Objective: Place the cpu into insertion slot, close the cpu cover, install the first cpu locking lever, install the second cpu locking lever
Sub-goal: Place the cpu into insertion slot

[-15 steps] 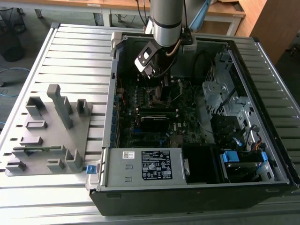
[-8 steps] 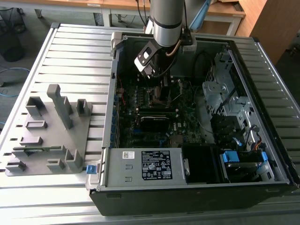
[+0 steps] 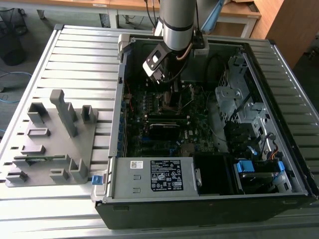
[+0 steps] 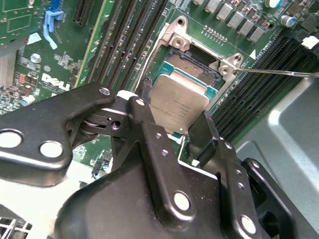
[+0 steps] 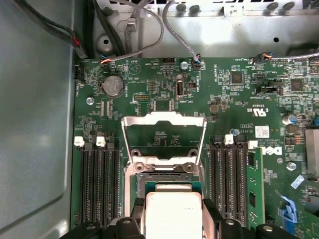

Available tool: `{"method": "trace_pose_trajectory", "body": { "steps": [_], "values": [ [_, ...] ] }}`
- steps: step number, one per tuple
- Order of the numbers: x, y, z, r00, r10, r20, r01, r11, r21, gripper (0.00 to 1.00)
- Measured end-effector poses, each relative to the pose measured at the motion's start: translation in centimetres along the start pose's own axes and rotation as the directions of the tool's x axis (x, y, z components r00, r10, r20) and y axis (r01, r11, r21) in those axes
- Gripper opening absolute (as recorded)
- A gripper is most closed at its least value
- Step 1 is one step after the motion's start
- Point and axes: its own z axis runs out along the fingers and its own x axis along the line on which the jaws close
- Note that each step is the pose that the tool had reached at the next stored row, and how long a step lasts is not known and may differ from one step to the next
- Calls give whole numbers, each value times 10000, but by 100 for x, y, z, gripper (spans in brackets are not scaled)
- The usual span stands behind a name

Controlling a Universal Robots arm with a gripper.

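The cpu (image 5: 172, 219) sits in the claw (image 5: 172, 208), just over the insertion slot (image 5: 164, 177), maybe not touching. The cpu cover (image 5: 164, 117) stands open at the slot's edge, w/ long slots (image 5: 99, 184) each side.

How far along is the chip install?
Done: nothing finished yet. In hand: the end effector grips the chip right over the socket; whether it is seated cannot be told. Left: the cover stands swung open, off the socket, and a thin lever sticks out unlatched beside the socket.
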Motion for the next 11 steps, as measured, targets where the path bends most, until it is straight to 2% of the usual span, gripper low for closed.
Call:
{"method": "trace_pose_trajectory", "body": {
  "steps": [1, 11],
  "values": [
    [0, 0, 2, 10000, 3, -27, -3, 10000, 0, 54],
    [0, -1, 20, 10000, 3, -31, -3, 10000, 0, 54]
  ]
}}
